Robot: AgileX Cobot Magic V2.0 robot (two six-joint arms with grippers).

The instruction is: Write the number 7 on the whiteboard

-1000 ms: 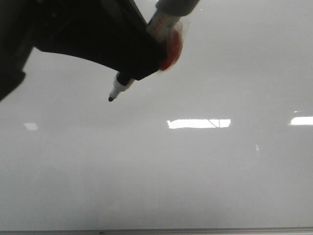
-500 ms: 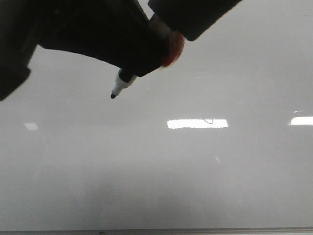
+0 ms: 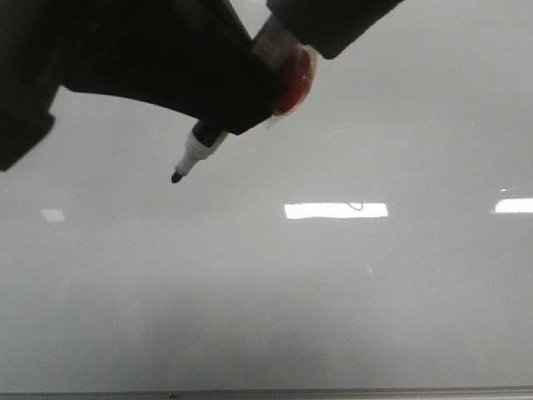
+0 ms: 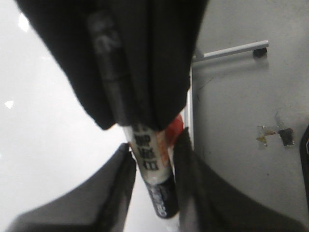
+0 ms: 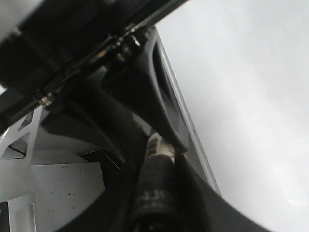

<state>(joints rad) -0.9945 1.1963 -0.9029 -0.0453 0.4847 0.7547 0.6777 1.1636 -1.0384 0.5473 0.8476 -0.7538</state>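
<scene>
Left fingers (image 4: 120,193) clamped on marker (image 3: 193,155), right fingers' state unclear, whiteboard (image 3: 333,317) bare toward bottom edge strip (image 3: 333,392)

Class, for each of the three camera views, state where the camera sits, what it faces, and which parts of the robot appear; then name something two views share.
Front view: faces the whiteboard; a dark gripper holds a marker, tip near the bare board.
Left wrist view: on the left arm, looking down its fingers clamped on the marker, board beside.
Right wrist view: on the right arm; dark fingers grip a dark barrel clear of the board.
Shared: front and left wrist views show the marker and board.
</scene>
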